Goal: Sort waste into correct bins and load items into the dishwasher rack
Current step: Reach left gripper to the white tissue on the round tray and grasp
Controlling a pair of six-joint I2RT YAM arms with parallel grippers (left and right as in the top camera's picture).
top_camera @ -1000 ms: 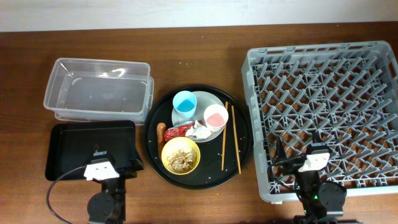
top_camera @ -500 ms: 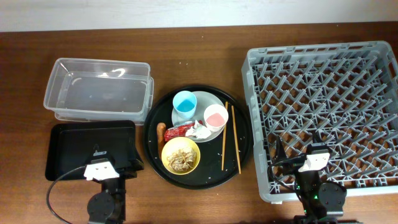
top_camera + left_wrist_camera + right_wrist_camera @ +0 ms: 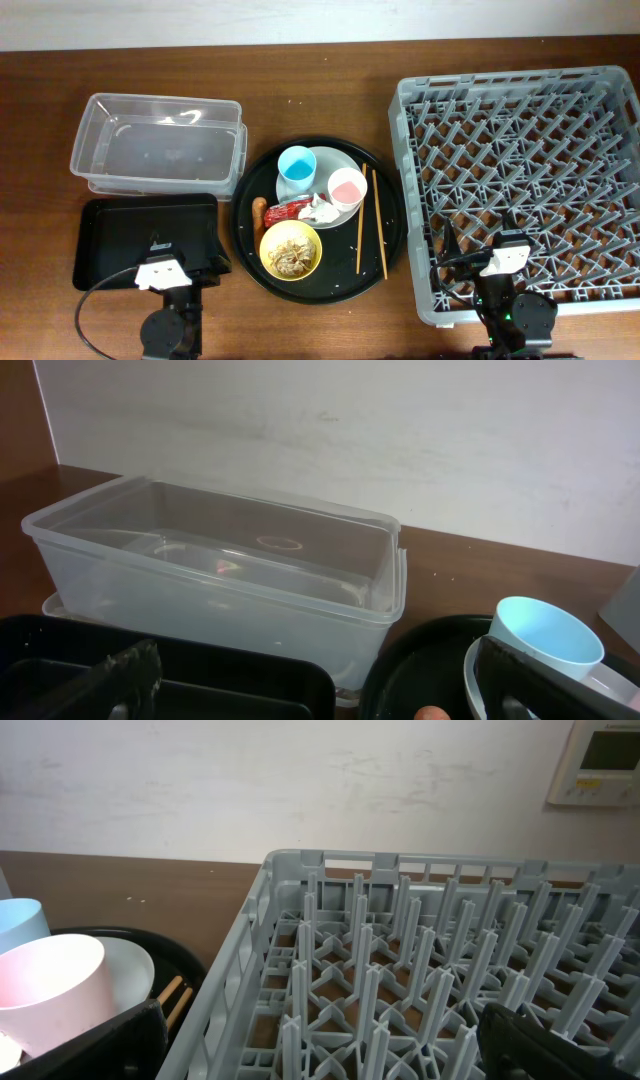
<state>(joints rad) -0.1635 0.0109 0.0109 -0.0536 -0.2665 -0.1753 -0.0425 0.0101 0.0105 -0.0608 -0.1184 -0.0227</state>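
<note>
Two thin wooden chopsticks (image 3: 379,222) lie on the right side of the round black tray (image 3: 340,268). Their long axes run from the far side of the counter toward the near side, almost parallel but spreading a little at the near ends. On the same tray sit the pale plate (image 3: 330,157), which carries the light-blue cup (image 3: 296,164) and the pink cup (image 3: 347,187), both mouth up, and the yellow bowl (image 3: 265,250) of flaky food scraps (image 3: 291,257). The red wrapper (image 3: 285,211) stretches left to right beside the white tissue (image 3: 320,210). The sausage piece (image 3: 260,210) points near-to-far at the plate's left edge, and I can't see its full length. The clear tub (image 3: 150,150) and the black rectangular tray (image 3: 140,235) both have their long sides running left to right, the tub on the far side. The grey rack (image 3: 520,170) fills the right of the counter, its right edge cut off in the overhead view. My left hand (image 3: 320,695) hangs over the black rectangular tray and my right hand (image 3: 325,1045) over the rack's near-left corner — both spread wide, holding nothing. The fingers show only as dark blurs at the bottom corners of the wrist views — the cups there are cropped too.
</note>
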